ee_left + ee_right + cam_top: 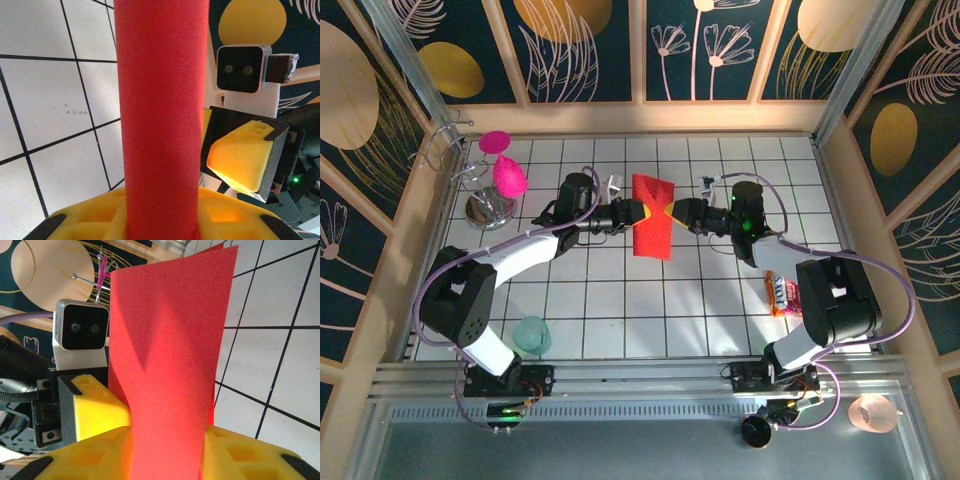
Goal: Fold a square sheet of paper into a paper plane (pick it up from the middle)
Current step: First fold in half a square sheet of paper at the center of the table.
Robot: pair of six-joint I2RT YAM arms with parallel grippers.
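Two arms, one sheet, three bystanders; entries run from largest to smallest.

1. tiled table (620,320): white grid surface lying beneath both sets of jaws.
2. left arm (515,250) and right arm (788,258): each reaches inward so the wrists face one another and the jaws meet nose to nose.
3. square sheet of paper (655,240): bright red, lifted off the tiles and pinched at its waist between the two sets of jaws. It flares beyond them on either side like a bow-tie. Judged to be held at the middle so both halves hang free for creasing. A sharp V-shaped crease shows near the centre.
4. magenta goblets (507,172): on a wire rack, well apart from the left jaws on their outer side.
5. teal cup (532,333): well apart, on the base side of the left jaws.
6. snack packet (782,293): base side of the right jaws, beside that arm.
7. left gripper (642,213): jaws narrow, yellow pads clamped on the sheet.
8. right gripper (672,213): jaws narrow, red paper filling the gap and touching both pads, directly opposite the left pair.
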